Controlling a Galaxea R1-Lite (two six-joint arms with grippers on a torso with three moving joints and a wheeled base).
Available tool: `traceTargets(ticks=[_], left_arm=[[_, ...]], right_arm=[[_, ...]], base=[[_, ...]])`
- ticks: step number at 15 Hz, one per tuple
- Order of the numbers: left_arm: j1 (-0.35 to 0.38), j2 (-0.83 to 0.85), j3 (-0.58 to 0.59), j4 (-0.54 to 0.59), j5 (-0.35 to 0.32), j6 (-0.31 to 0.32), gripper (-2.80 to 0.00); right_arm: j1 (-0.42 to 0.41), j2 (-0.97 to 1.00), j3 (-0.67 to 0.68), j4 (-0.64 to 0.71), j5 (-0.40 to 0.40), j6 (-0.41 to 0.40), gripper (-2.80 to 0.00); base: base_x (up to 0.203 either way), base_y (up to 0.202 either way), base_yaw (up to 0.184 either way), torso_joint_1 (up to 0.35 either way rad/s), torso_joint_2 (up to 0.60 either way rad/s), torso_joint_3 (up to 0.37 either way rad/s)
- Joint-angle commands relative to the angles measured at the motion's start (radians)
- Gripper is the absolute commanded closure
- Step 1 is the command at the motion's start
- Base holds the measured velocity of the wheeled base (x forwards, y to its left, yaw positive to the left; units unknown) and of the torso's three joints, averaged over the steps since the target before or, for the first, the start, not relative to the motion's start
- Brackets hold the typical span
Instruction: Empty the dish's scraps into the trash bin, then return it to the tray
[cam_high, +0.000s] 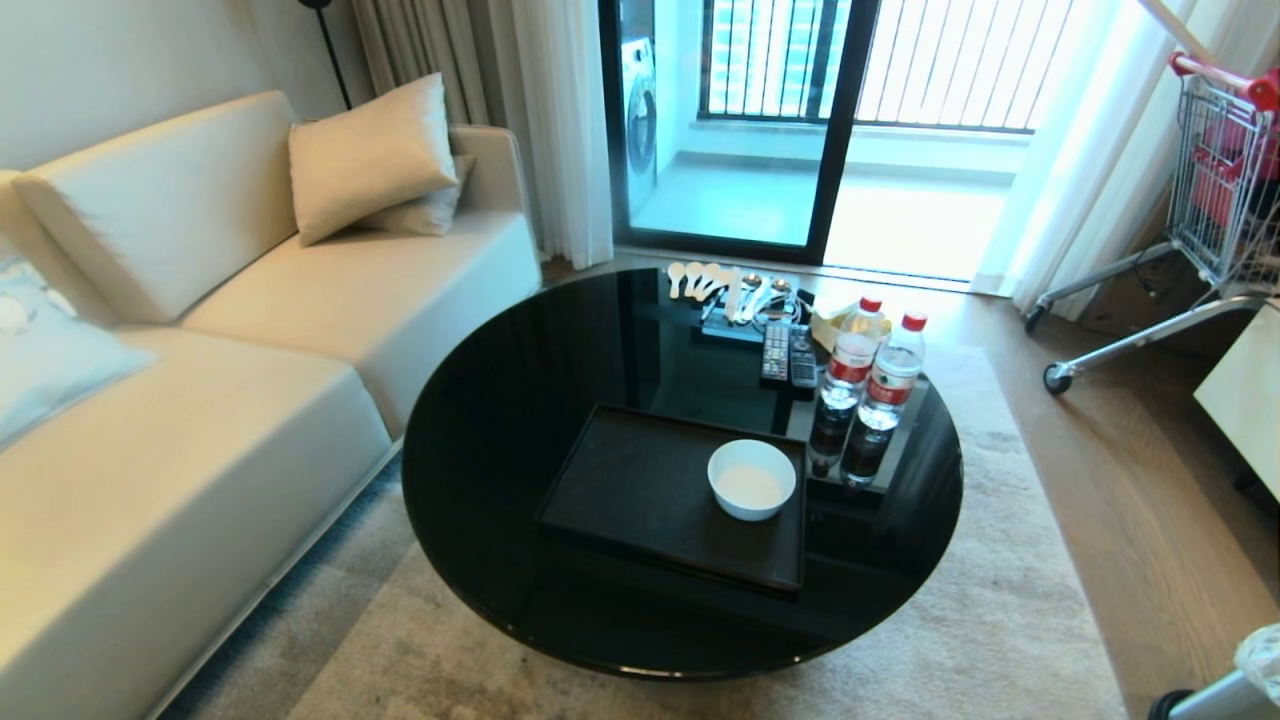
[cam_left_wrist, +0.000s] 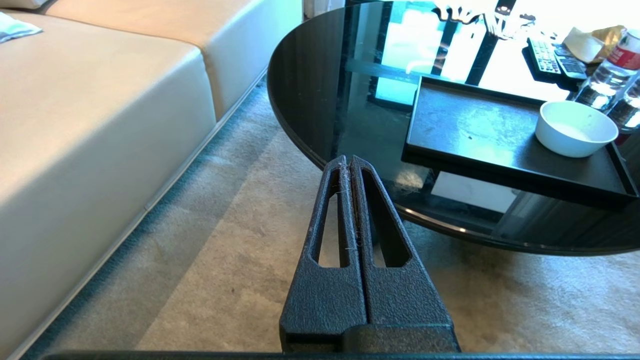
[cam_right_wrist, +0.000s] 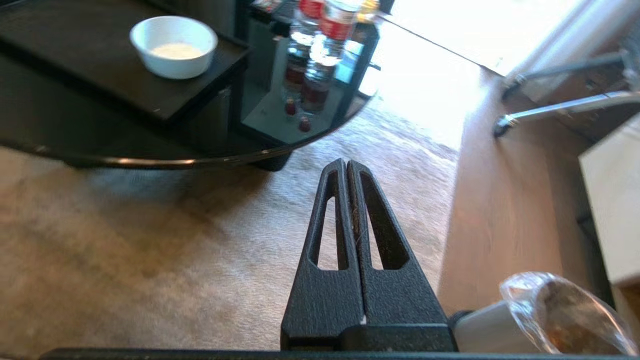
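The dish (cam_high: 752, 480), a small white bowl, stands upright on the right part of the black tray (cam_high: 640, 490) on the round glass table. Its inside looks white, with a patch of whitish scraps in the bottom. The steel trash bin (cam_high: 1225, 695) with its clear liner stands on the floor at the near right. In the right wrist view something brownish shows inside the bin's liner (cam_right_wrist: 567, 317). My right gripper (cam_right_wrist: 346, 164) hangs shut and empty over the rug, near the bin (cam_right_wrist: 492, 327) and short of the dish (cam_right_wrist: 173, 46). My left gripper (cam_left_wrist: 348, 161) is shut and empty, below the table's edge, apart from the tray (cam_left_wrist: 475, 130).
Two water bottles (cam_high: 872, 375), remote controls (cam_high: 788, 352) and spoons (cam_high: 715, 285) sit on the table behind the tray. A cream sofa (cam_high: 250, 380) lies to the left. A shopping cart (cam_high: 1210, 190) and a pale cabinet (cam_high: 1245, 395) stand at the right.
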Motion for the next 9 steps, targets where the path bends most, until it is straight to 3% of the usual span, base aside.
traceTargets(ticks=[1,4,9], left_arm=[[0.000,0.000,0.000,0.000,0.000,-0.001,0.00],[0.000,0.000,0.000,0.000,0.000,-0.001,0.00],[0.000,0.000,0.000,0.000,0.000,-0.001,0.00]], right_arm=[[0.001,-0.046,0.020,0.006,0.029,-0.004,0.00],[0.001,-0.046,0.037,0.000,0.020,0.170,0.00],[0.001,-0.047,0.043,-0.008,0.006,0.194,0.00]], base=[[0.000,0.000,0.000,0.000,0.00,0.000],[0.000,0.000,0.000,0.000,0.00,0.000],[0.000,0.000,0.000,0.000,0.00,0.000]])
